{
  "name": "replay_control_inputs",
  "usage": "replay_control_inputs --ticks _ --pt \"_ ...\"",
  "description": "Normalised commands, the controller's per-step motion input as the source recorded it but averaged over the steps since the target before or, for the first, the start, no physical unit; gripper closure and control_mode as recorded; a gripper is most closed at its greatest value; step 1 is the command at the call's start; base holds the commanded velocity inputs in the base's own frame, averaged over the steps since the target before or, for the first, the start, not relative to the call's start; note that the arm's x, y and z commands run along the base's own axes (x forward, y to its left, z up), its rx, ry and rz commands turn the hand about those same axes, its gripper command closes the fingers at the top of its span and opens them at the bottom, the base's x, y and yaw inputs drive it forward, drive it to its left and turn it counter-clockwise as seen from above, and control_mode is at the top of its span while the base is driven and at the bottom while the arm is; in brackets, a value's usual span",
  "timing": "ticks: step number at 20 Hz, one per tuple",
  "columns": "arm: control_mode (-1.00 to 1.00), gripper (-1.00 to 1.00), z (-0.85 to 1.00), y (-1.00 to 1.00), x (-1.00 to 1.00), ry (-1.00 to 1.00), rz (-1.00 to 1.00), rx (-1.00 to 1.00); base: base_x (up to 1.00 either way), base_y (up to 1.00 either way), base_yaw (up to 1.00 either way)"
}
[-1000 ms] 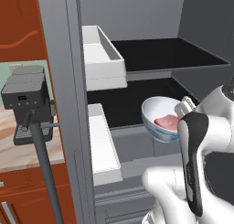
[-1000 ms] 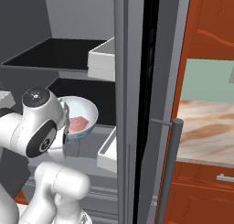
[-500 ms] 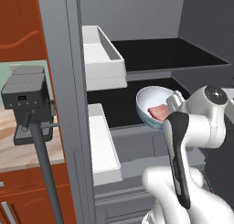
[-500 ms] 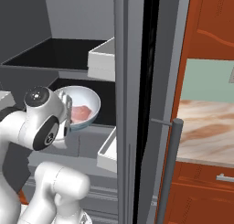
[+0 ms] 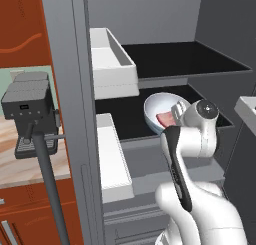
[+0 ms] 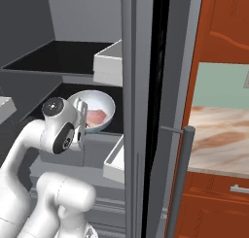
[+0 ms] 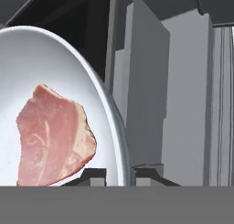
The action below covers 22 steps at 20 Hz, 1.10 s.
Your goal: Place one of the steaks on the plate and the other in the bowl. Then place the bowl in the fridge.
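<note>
The white bowl hangs tilted over the front of the lower shelf inside the open fridge. A pale pink steak with whitish fat lies in it. My gripper is shut on the bowl's near rim, one fingertip on each side of the wall. The plate is out of view.
White door bins hang on the open left door, and others on the right door. A bar handle stands on each door. A dark coffee machine sits on the marble-patterned counter at left.
The arm has carried the bowl with the steak up and deeper into the fridge, from below the lower shelf's edge to just over it. The grip has stayed the same.
</note>
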Motion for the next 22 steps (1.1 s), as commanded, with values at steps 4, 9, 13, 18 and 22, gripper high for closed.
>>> replay_control_inputs --ticks 4,9,13,18,22 --pt "-1.00 1.00 -0.11 0.00 0.62 0.00 0.00 0.00 0.00 0.00 0.00" --pt "-1.00 1.00 -0.12 0.00 0.55 -0.02 0.00 0.01 0.00 0.00 0.00" --pt "-1.00 1.00 -0.25 0.00 0.61 -0.10 0.00 0.02 0.00 0.00 0.00" --pt "-1.00 1.00 -0.27 0.01 0.31 -0.08 0.00 0.00 0.00 0.00 0.00" --pt "-1.00 1.00 -0.08 0.08 0.12 -0.01 0.00 0.00 0.00 0.00 0.00"
